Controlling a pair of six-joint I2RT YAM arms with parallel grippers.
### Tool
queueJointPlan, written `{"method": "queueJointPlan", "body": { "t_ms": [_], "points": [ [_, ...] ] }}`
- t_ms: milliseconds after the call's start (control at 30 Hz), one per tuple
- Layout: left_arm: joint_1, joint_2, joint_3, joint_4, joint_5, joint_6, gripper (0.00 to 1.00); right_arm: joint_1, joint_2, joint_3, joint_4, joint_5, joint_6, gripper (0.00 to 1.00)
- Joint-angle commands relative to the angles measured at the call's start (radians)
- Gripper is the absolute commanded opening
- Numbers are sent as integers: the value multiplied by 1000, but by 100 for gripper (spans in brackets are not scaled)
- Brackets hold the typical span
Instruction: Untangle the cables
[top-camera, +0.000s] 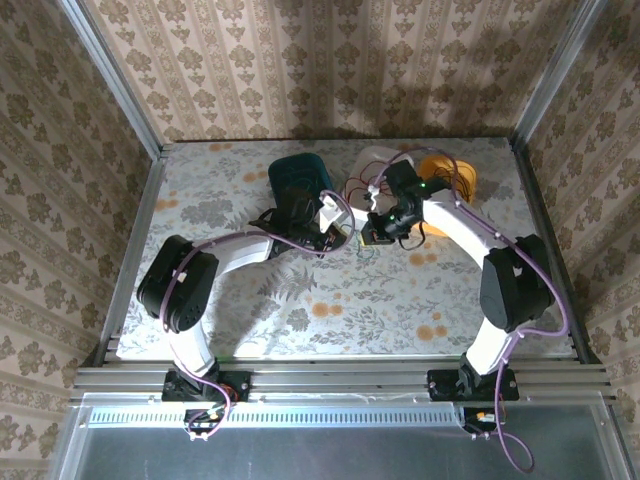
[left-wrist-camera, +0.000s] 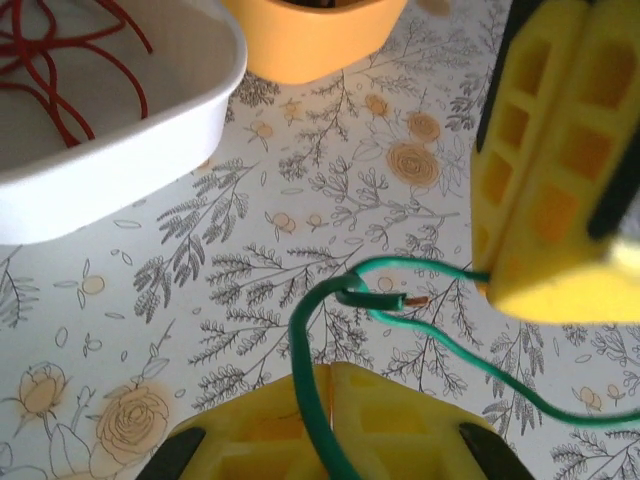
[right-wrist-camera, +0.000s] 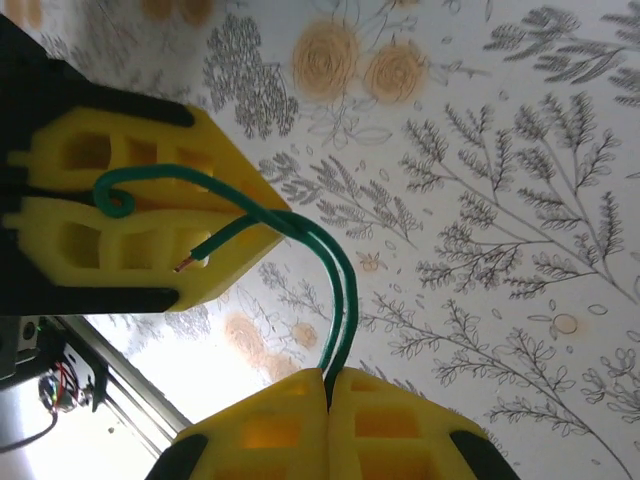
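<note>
The green cable (left-wrist-camera: 318, 330) lies in the lower middle of the left wrist view. It rises out of the left gripper (left-wrist-camera: 325, 385) at the bottom edge, crosses over itself in a small loop, and shows a bare copper tip just right of that loop. One strand runs right to the right gripper (left-wrist-camera: 495, 272), and another trails off toward the lower right corner.

In the right wrist view the green cable (right-wrist-camera: 340, 290) climbs as two strands side by side from the right gripper (right-wrist-camera: 328, 385) at the bottom, then bends left to the left gripper (right-wrist-camera: 235, 215), where it curls into a small hook over the yellow fingers.

Each gripper has its fingers pressed together, pinching the cable.

From the top camera the left gripper (top-camera: 335, 232) and right gripper (top-camera: 372, 232) meet just above the centre of the frame, close together over the floral table (top-camera: 300, 300). The cable between them is too thin to trace there.

Behind them, toward the top of that frame, stand a teal bin (top-camera: 300, 178), a white tray (top-camera: 375, 160) and an orange bowl (top-camera: 452, 175). The left wrist view shows a red cable (left-wrist-camera: 70, 60) coiled inside the white tray at upper left.
</note>
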Motion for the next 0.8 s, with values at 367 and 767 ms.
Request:
{"method": "queueJointPlan", "body": {
  "t_ms": [367,767],
  "points": [
    [43,-22,-38,3,-55,-42,0,-189,-171,-123,156,21,182,0],
    [61,-55,-50,49,-25,-87,0,-191,-221,-160,216,125,223,1]
  ]
}}
